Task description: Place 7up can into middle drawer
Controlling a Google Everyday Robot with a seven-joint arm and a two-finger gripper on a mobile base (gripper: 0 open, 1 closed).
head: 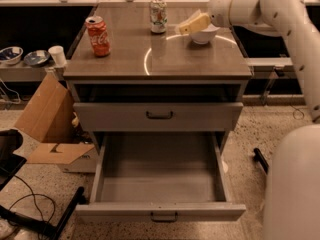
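Small silvery-white, green-printed 7up can (158,15) stands upright and ungrasped at far centre of the grey desk (165,59), cream claw (193,24) just right of it, open-or-closed can't tell, wide grey metal middle drawer (160,184) open and empty below, so grasp and placing remain.

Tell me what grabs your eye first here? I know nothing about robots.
The big white arm reaches in from the right over the cabinet top, its yellowish tool hanging just right of the 7up can and close to a white bowl. Below, the middle drawer stands pulled wide open. A red cola can sits at the top's left side.
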